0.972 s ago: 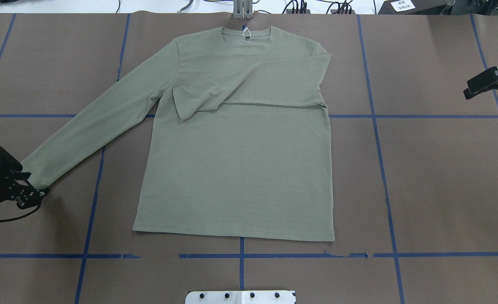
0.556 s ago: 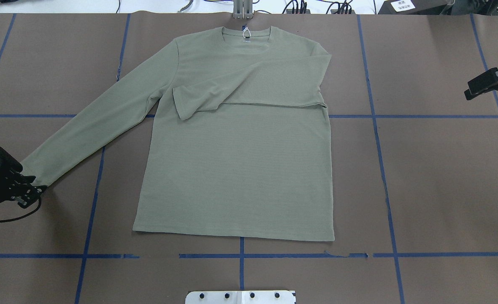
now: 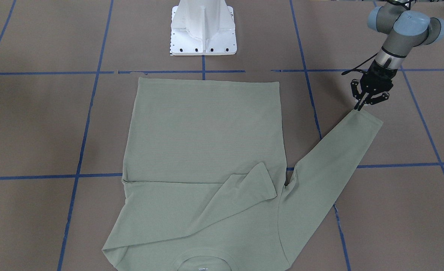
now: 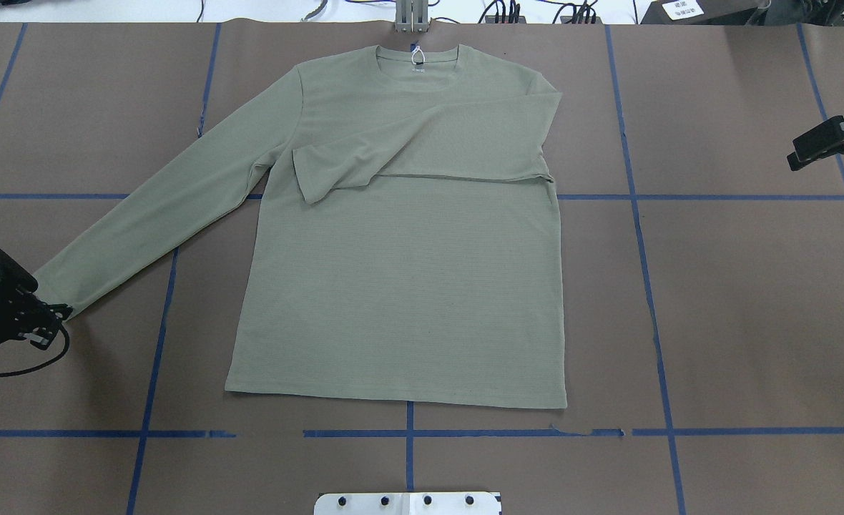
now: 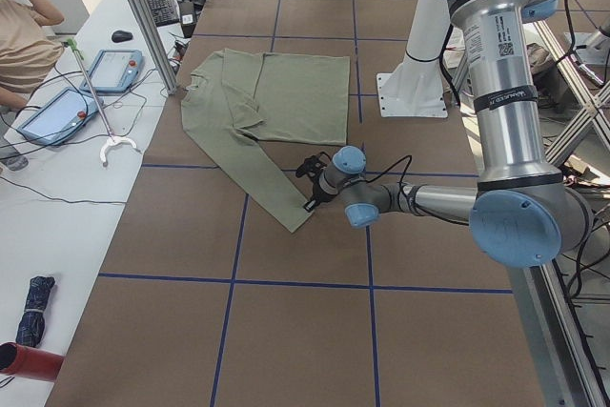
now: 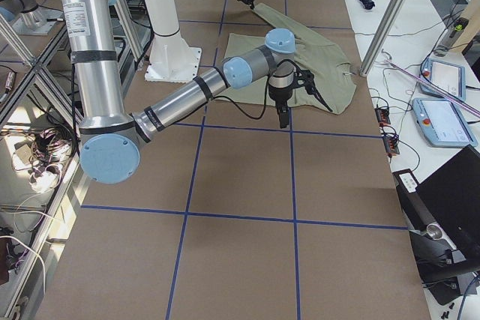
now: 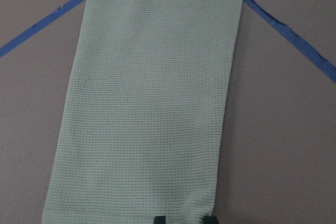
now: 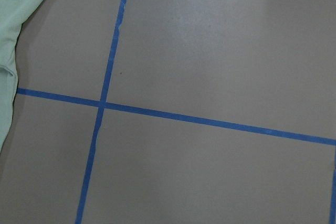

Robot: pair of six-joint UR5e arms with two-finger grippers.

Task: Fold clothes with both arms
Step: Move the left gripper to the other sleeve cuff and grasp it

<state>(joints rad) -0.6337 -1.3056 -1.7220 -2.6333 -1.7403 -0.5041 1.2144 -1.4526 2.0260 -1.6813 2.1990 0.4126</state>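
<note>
Shirt (image 4: 393,286) flat on table (image 4: 715,322), one sleeve (image 4: 429,150) folded across chest. Other sleeve (image 4: 157,207) outstretched; left gripper (image 3: 358,108), fingers seemingly pinching its cuff (image 4: 50,293). Right gripper (image 4: 797,156) well clear of shirt, fingers open. Body folds not yet done.

Pale sage-green long-sleeved shirt (image 4: 393,286) spread flat on the bench (image 4: 715,322).
We see one sleeve folded across its chest; the other lies straight out, cuff at the left gripper (image 3: 359,107).
</note>
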